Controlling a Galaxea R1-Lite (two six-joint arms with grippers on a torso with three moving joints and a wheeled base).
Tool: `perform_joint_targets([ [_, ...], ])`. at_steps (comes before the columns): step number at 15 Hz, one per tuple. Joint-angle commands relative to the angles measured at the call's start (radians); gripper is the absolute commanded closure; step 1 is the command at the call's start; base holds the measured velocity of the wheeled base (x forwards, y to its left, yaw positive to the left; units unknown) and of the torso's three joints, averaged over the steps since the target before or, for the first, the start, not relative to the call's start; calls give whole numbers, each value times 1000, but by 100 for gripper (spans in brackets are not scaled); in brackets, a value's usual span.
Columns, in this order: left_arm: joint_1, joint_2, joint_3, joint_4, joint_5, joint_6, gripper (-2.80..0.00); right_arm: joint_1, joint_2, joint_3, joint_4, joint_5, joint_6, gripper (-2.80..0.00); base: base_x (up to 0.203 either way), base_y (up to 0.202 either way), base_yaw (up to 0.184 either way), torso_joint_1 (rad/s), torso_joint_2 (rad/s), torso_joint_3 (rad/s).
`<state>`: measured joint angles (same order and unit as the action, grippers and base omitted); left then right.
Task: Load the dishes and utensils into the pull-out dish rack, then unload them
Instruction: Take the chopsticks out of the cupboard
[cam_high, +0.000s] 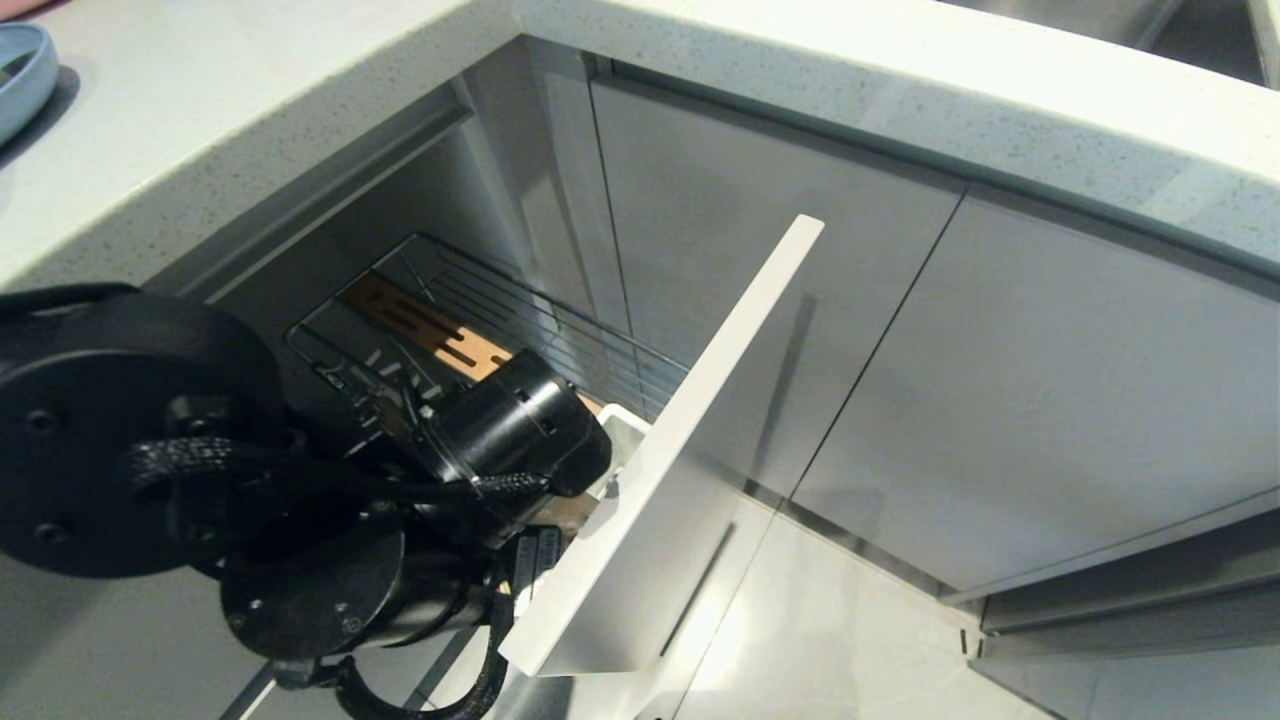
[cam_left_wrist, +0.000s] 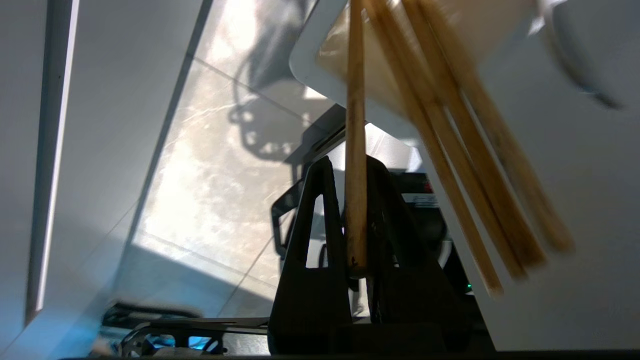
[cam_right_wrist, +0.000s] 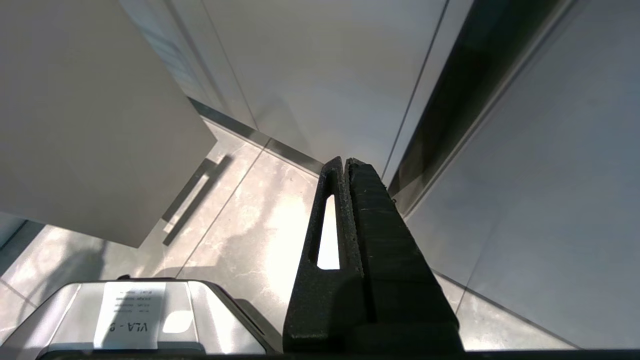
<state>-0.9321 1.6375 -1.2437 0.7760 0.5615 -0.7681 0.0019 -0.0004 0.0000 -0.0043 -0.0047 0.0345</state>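
Observation:
The pull-out dish rack (cam_high: 560, 330) stands drawn out of the cabinet, with its wooden strip (cam_high: 420, 325) and tall pale front panel (cam_high: 690, 440) showing. My left arm (cam_high: 500, 430) reaches down over the white utensil cup (cam_high: 625, 425) at the rack's front end. In the left wrist view my left gripper (cam_left_wrist: 350, 162) is shut on one light-wood chopstick (cam_left_wrist: 356, 125), which runs straight out between the fingers. More wooden sticks (cam_left_wrist: 465, 165) lean out of the cup (cam_left_wrist: 307, 65) beside it. The edge of a light-blue plate (cam_high: 20, 75) lies on the counter at far left. The bowl and metal cutlery are out of view.
The speckled countertop (cam_high: 800, 60) overhangs closed grey cabinet doors (cam_high: 1050, 390) to the right of the rack. Pale floor tiles (cam_high: 830, 640) lie below. My right gripper (cam_right_wrist: 345, 162) hangs parked and shut above the floor beside the cabinets, next to the robot's base (cam_right_wrist: 130, 315).

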Motion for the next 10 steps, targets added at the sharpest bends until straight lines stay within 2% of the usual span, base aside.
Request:
perform_joint_targets([
  [1, -5, -72, -24, 19, -1, -4, 0, 0, -4, 2, 0, 0, 0, 0, 0, 0, 0, 0, 0, 0],
  [5, -27, -126, -95, 138, -19, -9, 0, 1, -4, 2, 0, -1, 1, 0, 0, 0, 0, 0, 0, 0],
  [10, -28, -190, -180, 211, -112, -10, 0, 0, -4, 2, 0, 0, 0, 0, 0, 0, 0, 0, 0, 0],
])
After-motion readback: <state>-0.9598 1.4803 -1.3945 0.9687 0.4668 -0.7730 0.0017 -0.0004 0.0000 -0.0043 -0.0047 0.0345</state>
